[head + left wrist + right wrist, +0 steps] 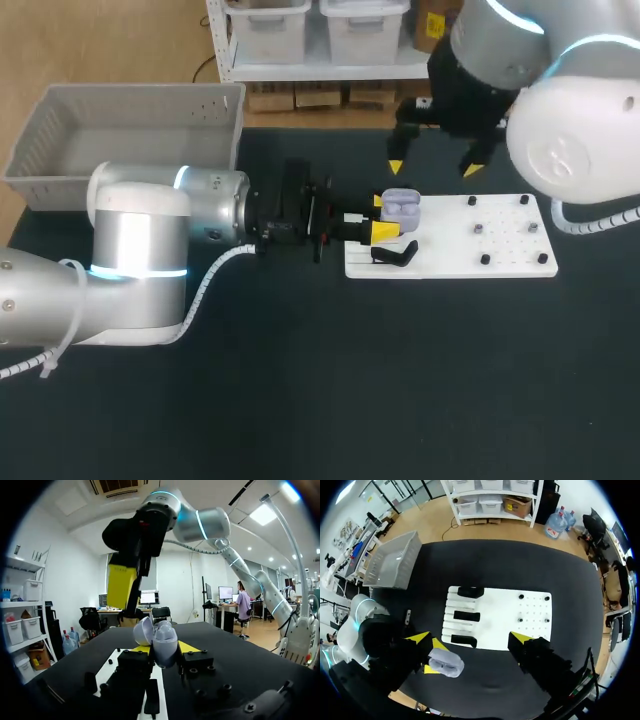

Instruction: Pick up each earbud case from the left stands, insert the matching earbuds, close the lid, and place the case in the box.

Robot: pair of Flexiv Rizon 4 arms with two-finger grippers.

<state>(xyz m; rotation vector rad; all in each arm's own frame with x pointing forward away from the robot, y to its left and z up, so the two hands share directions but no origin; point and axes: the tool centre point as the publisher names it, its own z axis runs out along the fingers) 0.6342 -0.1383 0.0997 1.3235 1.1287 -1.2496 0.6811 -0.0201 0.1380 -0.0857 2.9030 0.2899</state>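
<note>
While my left fingers clamp the open case steady, presenting it upward, my right fingers hang wide and empty above it, presumably for unobstructed access.

case: smooth lavender plastic, glossy
board: white plastic, matt, smooth
table: black, matt
box: grey plastic, dull
my left arm: silvery metal, satin sheen

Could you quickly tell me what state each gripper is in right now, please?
Left gripper: closed on the lavender earbud case, whose lid is open.
Right gripper: open, holding nothing.
</note>
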